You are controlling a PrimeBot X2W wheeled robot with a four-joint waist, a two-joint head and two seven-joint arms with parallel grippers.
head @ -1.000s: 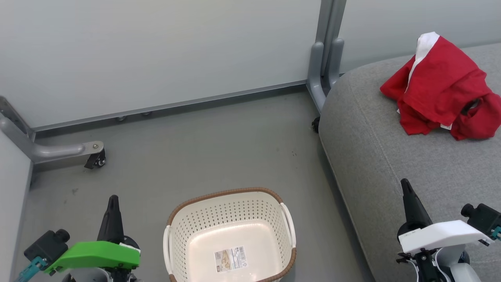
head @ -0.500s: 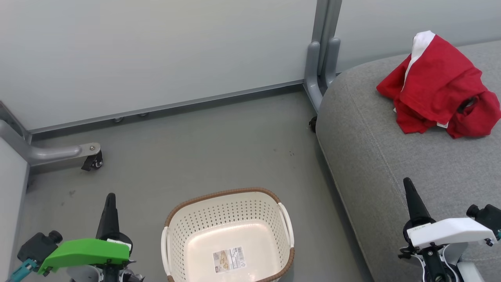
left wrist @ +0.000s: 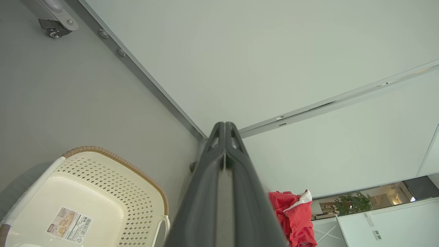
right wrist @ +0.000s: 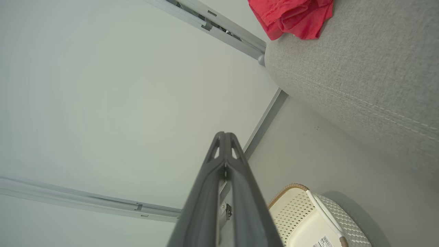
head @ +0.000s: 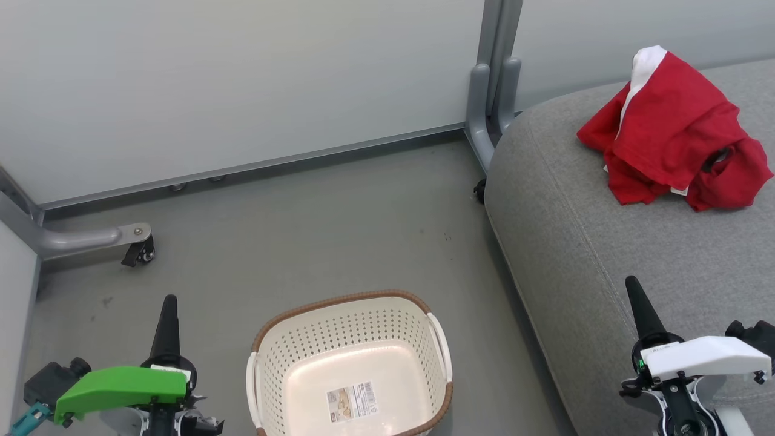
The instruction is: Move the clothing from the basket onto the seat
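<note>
The red clothing (head: 672,130) with white trim lies bunched on the grey seat (head: 605,242) at the upper right of the head view; it also shows as clothing (left wrist: 295,219) and clothing (right wrist: 291,17) in the wrist views. The cream basket (head: 348,369) with a brown rim stands on the floor at bottom centre, holding nothing but a paper label. My left gripper (head: 168,303) is shut and empty, left of the basket. My right gripper (head: 633,283) is shut and empty, over the seat's front part. Both sets of fingers (left wrist: 224,144) meet at the tips.
A pale partition wall (head: 242,79) runs along the back, with a grey post (head: 490,79) beside the seat. A grey leg with a castor (head: 136,251) juts out at the left. Grey floor (head: 303,230) lies between wall and basket.
The whole head view has drifted left, so the camera has moved. Both grippers sit at about the same height in the picture. Clothing, basket and seat stay put.
</note>
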